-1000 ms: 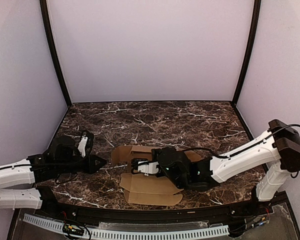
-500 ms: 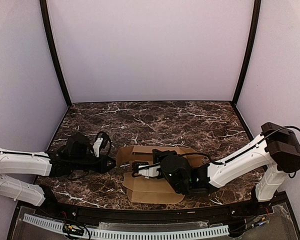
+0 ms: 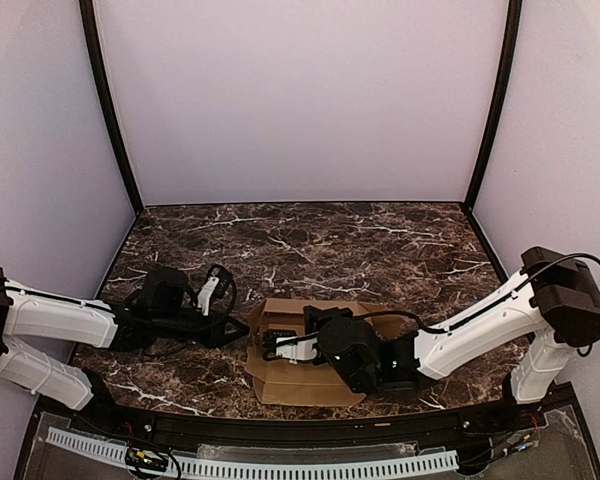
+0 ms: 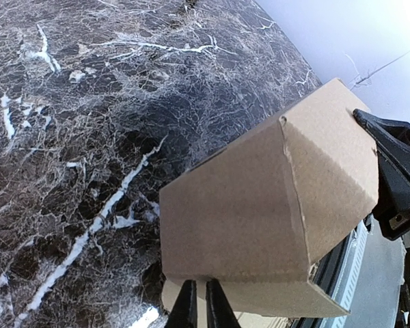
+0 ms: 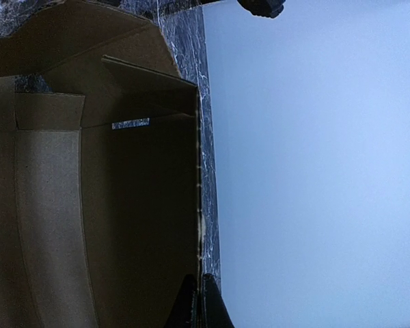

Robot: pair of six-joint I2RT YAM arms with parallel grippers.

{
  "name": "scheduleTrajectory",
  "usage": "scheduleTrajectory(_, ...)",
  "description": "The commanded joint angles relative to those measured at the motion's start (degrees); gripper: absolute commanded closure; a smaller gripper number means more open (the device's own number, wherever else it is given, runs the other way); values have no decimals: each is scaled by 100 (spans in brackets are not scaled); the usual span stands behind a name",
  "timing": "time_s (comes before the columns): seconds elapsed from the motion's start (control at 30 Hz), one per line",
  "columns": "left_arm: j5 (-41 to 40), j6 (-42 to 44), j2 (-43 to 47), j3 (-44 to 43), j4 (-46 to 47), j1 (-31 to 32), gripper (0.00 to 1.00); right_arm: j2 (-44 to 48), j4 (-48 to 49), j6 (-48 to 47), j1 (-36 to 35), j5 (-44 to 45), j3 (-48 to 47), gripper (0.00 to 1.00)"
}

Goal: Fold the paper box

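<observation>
Nearest the camera, a white slotted strip [image 3: 280, 468] runs along the front edge, with the arm bases at either end of it.

Just past that is the box [image 3: 300, 382], plain brown cardboard. It sits on the counter [image 3: 330, 240] close to the front edge, about mid-width, between the two arms. It's part-folded: the near flap lies flat on the marble and the walls behind it stand up. From the left wrist view, the box [image 4: 260, 205] shows a raised wall with a crease running down one corner.

The left claw [image 3: 242, 330] comes in low from the left, with its tip right at the box's left end. In its own camera, the left claw [image 4: 199, 304] is clenched, tips nearly together at the bottom edge of the cardboard. I can't tell if it's pinching any card.

The right claw [image 3: 268, 345] reaches across from the right, over the top of the box and down into it. In its wrist view, the right claw [image 5: 199, 301] is clenched tight on the edge of an upright wall, looking along the inside of the box [image 5: 89, 205].

Further back it's dark brown marble with white veins, then pale lilac walls [image 3: 300, 100] and black corner posts [image 3: 108, 100].
</observation>
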State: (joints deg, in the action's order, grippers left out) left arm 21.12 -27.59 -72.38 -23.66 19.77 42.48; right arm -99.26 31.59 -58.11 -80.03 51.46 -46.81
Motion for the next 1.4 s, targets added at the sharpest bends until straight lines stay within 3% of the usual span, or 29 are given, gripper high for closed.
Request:
scheduleTrajectory(0.0,140,179,-52,-130,120,-30,95,-136,-44,270,-158,17,-2,100)
scheduleTrajectory(0.37,413,-6,-409,-31,555,-27,95,-409,-748,833,-234,11,-169,100)
scheduleTrajectory(0.77,556,-279,-313,226,645,66,95,-409,-624,938,-335,246,-3,100)
scheduleTrajectory(1.07,522,-488,32,486,478,270,95,-625,868,97,-499,798,211,100)
scheduleTrajectory(1.37,398,-528,194,686,658,519,91,-806,1728,-591,-693,1023,242,100)
